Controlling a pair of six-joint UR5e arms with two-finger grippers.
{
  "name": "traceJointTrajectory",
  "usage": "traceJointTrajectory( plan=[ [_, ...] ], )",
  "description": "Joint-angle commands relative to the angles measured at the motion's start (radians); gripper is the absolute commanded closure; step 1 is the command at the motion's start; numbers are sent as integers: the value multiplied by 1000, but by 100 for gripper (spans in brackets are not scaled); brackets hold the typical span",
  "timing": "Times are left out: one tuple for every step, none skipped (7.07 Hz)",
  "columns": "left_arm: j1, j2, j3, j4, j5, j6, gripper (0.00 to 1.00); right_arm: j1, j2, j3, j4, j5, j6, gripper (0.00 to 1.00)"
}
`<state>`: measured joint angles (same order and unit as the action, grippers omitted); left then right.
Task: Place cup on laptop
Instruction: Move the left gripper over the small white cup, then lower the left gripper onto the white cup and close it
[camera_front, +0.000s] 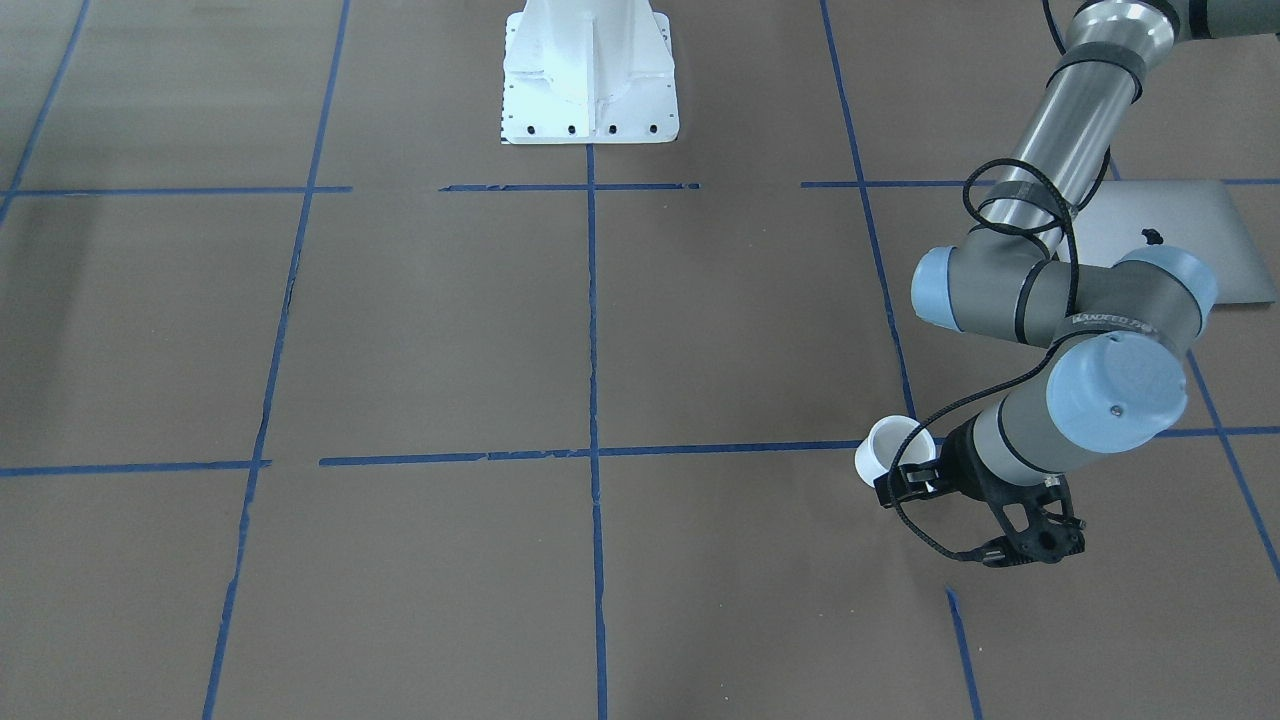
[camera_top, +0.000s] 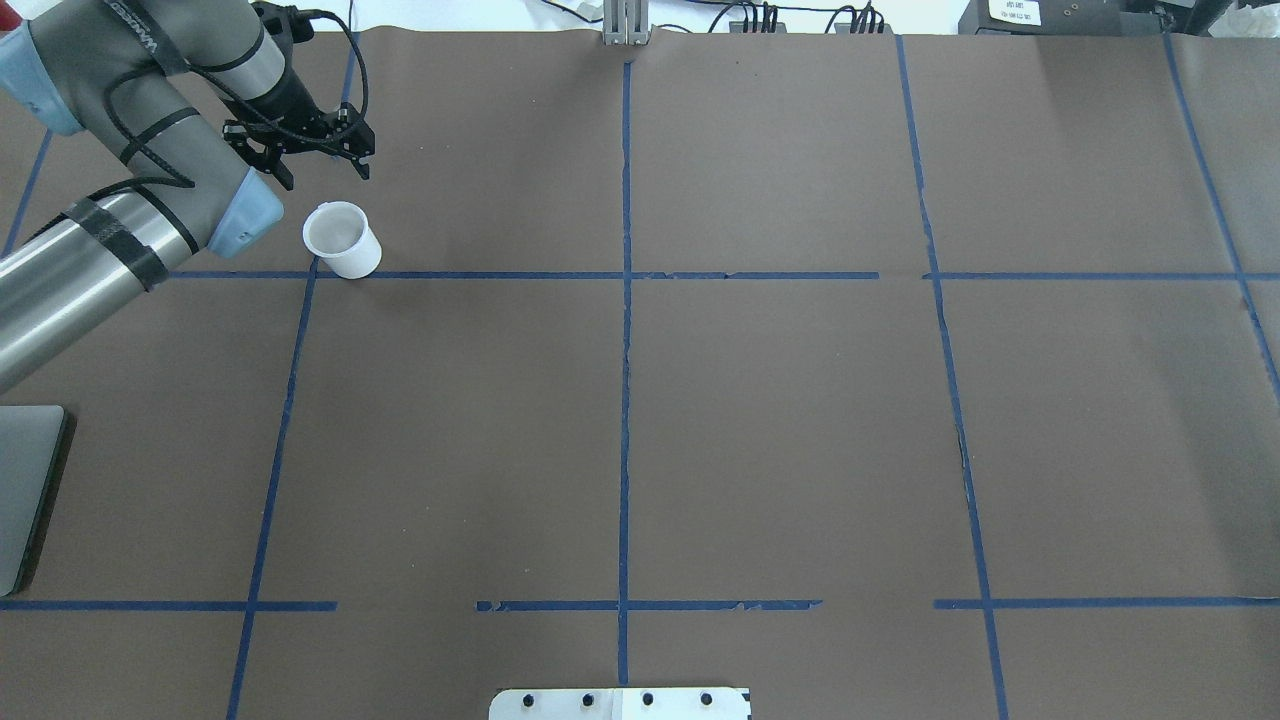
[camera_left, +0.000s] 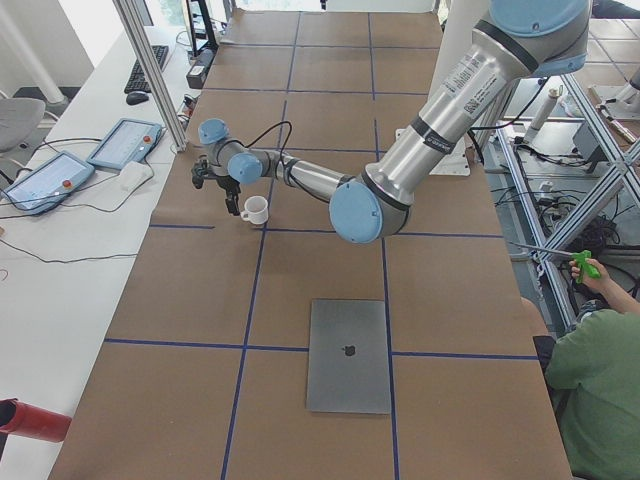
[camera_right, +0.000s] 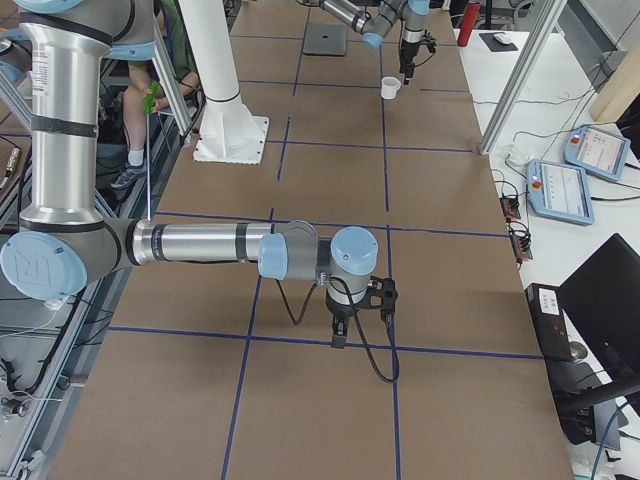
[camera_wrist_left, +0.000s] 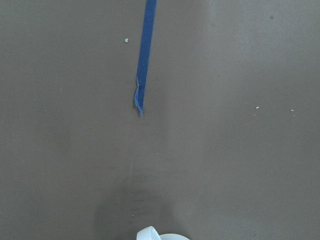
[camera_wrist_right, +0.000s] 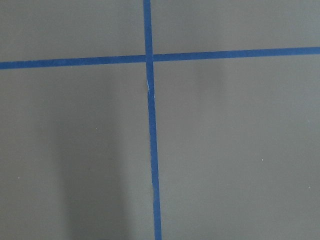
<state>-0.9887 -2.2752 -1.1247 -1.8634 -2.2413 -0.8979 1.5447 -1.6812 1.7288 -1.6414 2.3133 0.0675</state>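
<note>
Fingers (camera_top: 280, 172) of the left gripper (camera_top: 322, 172) hang apart, pointing down at the desk (camera_top: 780, 430). Seen from the laptop (camera_left: 348, 355), they are just past the cup (camera_top: 342, 240) and do not touch it. The right gripper (camera_right: 362, 320) has its fingers apart. It shows only in one side view, well apart from the laptop and high over a crossing of tape lines.

Brown paper covers the desk, marked into squares by blue tape (camera_top: 625, 400). The left arm (camera_front: 1060, 150) stretches beside the laptop. From across the desk, its silver tube and grey elbow cover part of the lid, and its forearm hangs over the stretch between laptop and cup. The paper on that stretch carries tape lines. A white robot base (camera_front: 590, 80) is bolted down well apart from the laptop. Off the desk, beyond the cup as seen from the laptop, two tablets (camera_left: 125, 142) lie on a white bench. A person in green (camera_left: 600, 380) sits off the desk near the laptop's opposite side.

The cup stands upright, mouth up, well apart from the laptop, with its foot on a tape crossing. It is small and white, narrower at the foot than at the rim. Its loop handle seems turned away from the laptop. The left wrist view catches only a sliver of its rim at the bottom edge. The laptop lies flat and shut, silver-grey with rounded corners and a dark logo at the middle of the lid.
</note>
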Motion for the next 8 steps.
traceJointTrajectory(
  plan=[
    [19,10,0,-2,3,-1,0,0,0,0,0,0,0,0],
    [19,14,2,-2,3,-1,0,0,0,0,0,0,0,0],
    [19,20,8,-22,5,-4,0,0,0,0,0,0,0,0],
    [21,22,34,-57,5,-4,0,0,0,0,0,0,0,0],
    [21,22,37,-60,5,-4,0,0,0,0,0,0,0,0],
    [21,23,37,-62,5,-4,0,0,0,0,0,0,0,0],
    [31,23,37,-62,3,-4,8,0,0,0,0,0,0,0],
    [35,23,39,-71,5,-6,14,0,0,0,0,0,0,0]
  ],
)
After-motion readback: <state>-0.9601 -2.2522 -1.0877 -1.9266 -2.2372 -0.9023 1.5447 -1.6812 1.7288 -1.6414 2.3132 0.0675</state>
